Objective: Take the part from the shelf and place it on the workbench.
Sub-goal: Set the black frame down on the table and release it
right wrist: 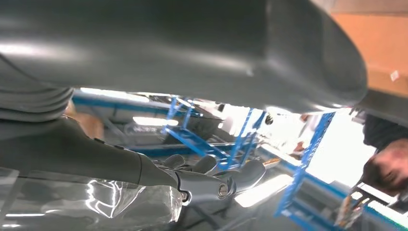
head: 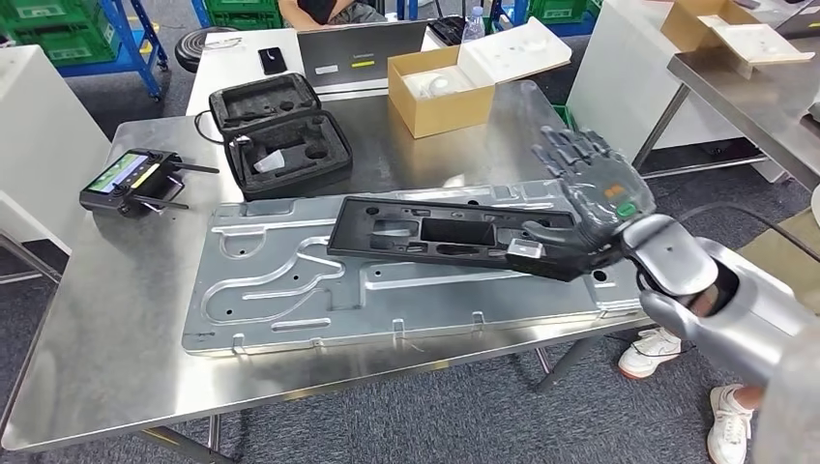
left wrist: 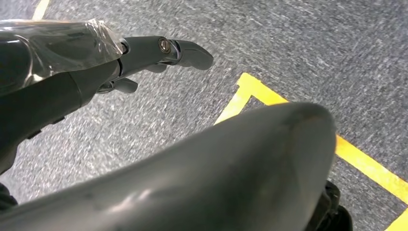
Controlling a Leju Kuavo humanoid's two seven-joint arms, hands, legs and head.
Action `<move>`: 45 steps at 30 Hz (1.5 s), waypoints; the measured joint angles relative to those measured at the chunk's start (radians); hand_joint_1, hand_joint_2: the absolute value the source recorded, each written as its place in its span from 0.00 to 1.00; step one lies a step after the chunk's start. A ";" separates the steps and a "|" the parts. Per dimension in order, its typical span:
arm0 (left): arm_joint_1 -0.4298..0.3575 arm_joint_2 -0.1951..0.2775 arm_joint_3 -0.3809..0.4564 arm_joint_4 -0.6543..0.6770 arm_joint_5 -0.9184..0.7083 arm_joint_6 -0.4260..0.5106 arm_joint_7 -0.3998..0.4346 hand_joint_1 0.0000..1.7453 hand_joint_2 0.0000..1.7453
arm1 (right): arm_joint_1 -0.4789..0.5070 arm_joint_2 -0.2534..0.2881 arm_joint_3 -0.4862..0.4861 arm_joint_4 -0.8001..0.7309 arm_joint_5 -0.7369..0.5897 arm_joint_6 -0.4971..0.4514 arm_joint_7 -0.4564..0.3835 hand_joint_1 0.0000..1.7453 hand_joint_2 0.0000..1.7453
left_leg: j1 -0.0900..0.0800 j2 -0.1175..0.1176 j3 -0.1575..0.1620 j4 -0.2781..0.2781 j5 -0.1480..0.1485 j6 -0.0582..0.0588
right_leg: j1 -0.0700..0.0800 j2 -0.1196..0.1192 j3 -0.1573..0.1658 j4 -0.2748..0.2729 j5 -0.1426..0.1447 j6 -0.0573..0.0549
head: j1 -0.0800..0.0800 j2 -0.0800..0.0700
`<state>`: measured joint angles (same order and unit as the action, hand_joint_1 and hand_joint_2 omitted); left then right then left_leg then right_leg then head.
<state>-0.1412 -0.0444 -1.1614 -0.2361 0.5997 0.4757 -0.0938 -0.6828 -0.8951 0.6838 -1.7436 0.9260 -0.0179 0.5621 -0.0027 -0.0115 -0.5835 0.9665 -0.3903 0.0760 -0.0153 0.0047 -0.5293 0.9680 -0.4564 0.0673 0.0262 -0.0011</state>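
Open and empty over the black part's right end, the right hand [head: 588, 208] is reaching in over the steel workbench [head: 116, 319]. Its thumb is stretched out over the part's right end beside a small silver block, while the other fingers [head: 571, 150] are standing up and spread above it. The part is a long, flat black tray with rectangular cut-outs, and it is lying slantwise across a pressed metal plate [head: 290, 290] that is resting on the workbench; whether the part is fully resting on the plate or slightly lifted at the right end is unclear.

Behind the plate, an open black foam case [head: 280, 135] is sitting on the bench, with a handheld controller [head: 131, 181] to its left near the bench edge. A cardboard box [head: 445, 87] is standing open further back, next to a laptop [head: 358, 53] and a phone [head: 272, 60]. A person's white shoes [head: 667, 353] are showing on the floor by the right arm.

In the left wrist view, the left hand [left wrist: 144, 60] is hanging over grey carpet crossed by yellow tape [left wrist: 288, 115], its fingers loosely extended and holding nothing.
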 joint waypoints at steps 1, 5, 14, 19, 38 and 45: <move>0.003 0.000 0.003 0.000 0.003 0.002 -0.002 0.00 0.00 | 0.038 -0.014 -0.024 -0.018 0.003 -0.018 0.007 0.00 0.00 | -0.001 0.000 -0.001 0.000 0.003 -0.005 | 0.003 0.000 0.009 -0.021 0.004 -0.003 | 0.000 0.000; 0.016 0.003 0.016 0.000 0.013 0.004 -0.009 0.00 0.00 | 0.192 -0.052 -0.115 -0.080 0.022 -0.055 0.016 0.00 0.00 | 0.000 0.002 -0.016 0.022 -0.015 -0.026 | 0.002 -0.002 -0.004 -0.023 0.023 -0.026 | -0.001 0.000; 0.026 0.004 0.037 0.000 0.042 0.020 -0.025 0.00 0.00 | 0.557 -0.063 -0.377 -0.177 0.068 -0.136 -0.032 0.00 0.00 | 0.004 0.004 0.066 0.084 -0.134 -0.030 | 0.004 -0.014 -0.066 -0.023 0.077 -0.031 | -0.002 0.000; 0.034 0.006 0.049 0.000 0.067 0.027 -0.029 0.00 0.00 | 0.746 -0.022 -0.506 -0.181 0.027 -0.291 -0.079 0.00 0.00 | -0.006 0.002 0.121 -0.030 -0.086 -0.003 | 0.003 -0.017 -0.074 -0.028 0.104 -0.005 | -0.001 0.000; 0.039 0.013 0.072 0.001 0.109 0.054 0.000 0.00 0.00 | 0.818 0.441 -0.589 0.562 -0.677 -0.664 -0.733 0.00 0.00 | -0.001 0.011 -0.066 0.108 -0.074 -0.034 | 0.001 -0.009 0.060 -0.068 0.010 -0.041 | 0.005 0.000; 0.035 0.015 0.072 0.001 0.105 0.056 0.002 0.00 0.00 | 0.736 0.607 -0.582 0.940 -0.721 -0.603 -0.764 0.00 0.00 | -0.008 0.010 0.056 0.100 -0.071 -0.024 | 0.008 -0.006 -0.031 -0.064 0.075 -0.040 | 0.004 0.000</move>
<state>-0.1060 -0.0289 -1.0899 -0.2354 0.7042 0.5316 -0.0915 0.0533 -0.2883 0.1017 -0.8038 0.2048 -0.6209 -0.2021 -0.0106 -0.0016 -0.5270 1.0669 -0.4617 0.0519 -0.0075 -0.0011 -0.5601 0.9040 -0.3818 0.0268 0.0304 -0.0011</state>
